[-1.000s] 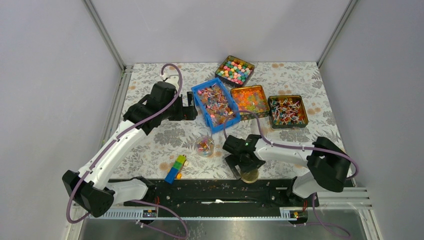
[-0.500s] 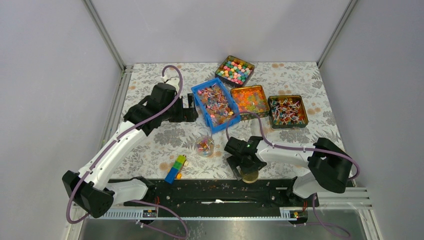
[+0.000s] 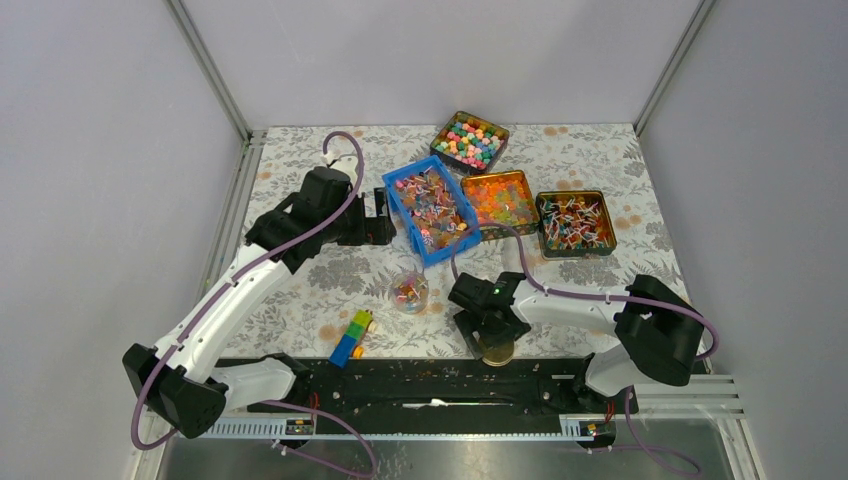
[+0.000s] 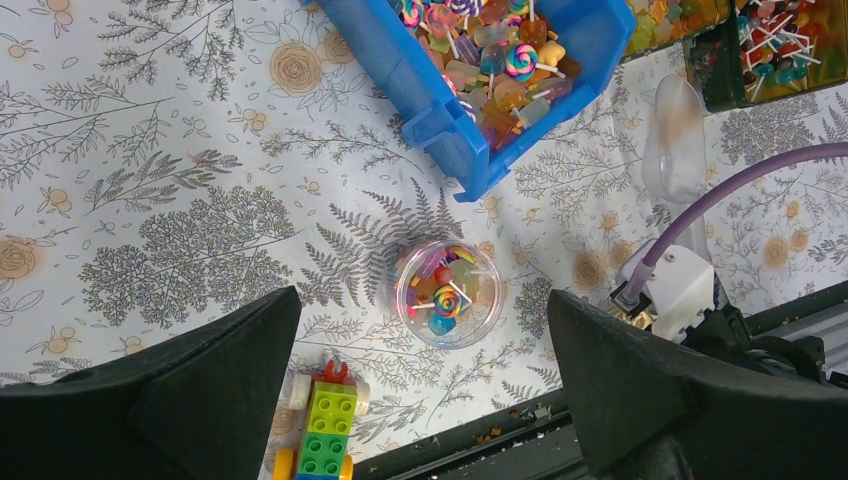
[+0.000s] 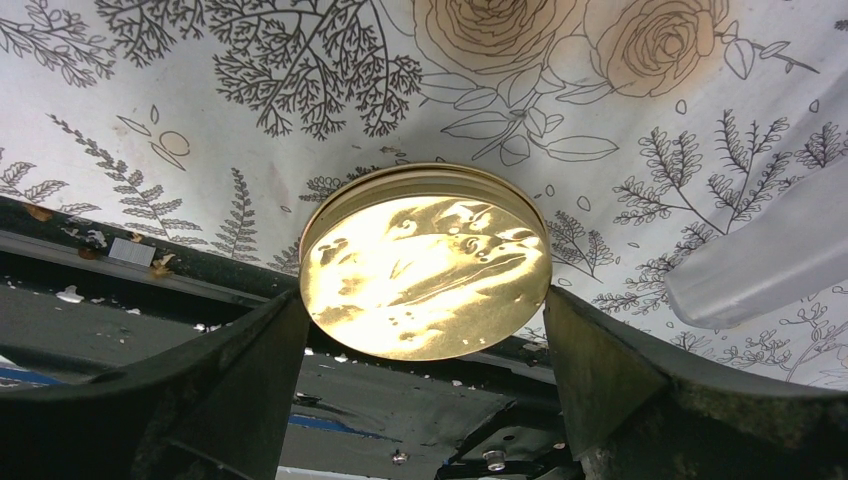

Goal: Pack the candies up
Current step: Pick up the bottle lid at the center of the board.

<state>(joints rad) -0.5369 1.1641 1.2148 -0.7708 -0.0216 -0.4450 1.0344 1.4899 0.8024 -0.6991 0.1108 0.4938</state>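
Observation:
The candies point(image 3: 432, 205), small wrapped sweets and lollipops, fill a blue bin point(image 3: 403, 222), which also shows in the left wrist view point(image 4: 420, 90). A few lie in a small clear jar point(image 3: 409, 291) point(image 4: 445, 293) in front of the bin. My left gripper point(image 3: 385, 215) point(image 4: 422, 300) is open and empty, held high beside the bin's left side. My right gripper point(image 3: 488, 338) point(image 5: 425, 300) is at the table's near edge. Its fingers press both sides of a round gold lid point(image 3: 498, 352) point(image 5: 425, 262).
At the back right stand a tin of pastel balls point(image 3: 469, 140), a tin of orange gummies point(image 3: 499, 200) and a tin of lollipops point(image 3: 574, 222). A brick toy point(image 3: 350, 337) point(image 4: 322, 435) lies front left of the jar. A clear scoop point(image 4: 675, 140) lies right of it. A black rail point(image 3: 420, 380) runs along the near edge.
My right gripper has closed slightly on the gold lid. The left arm has hardly moved.

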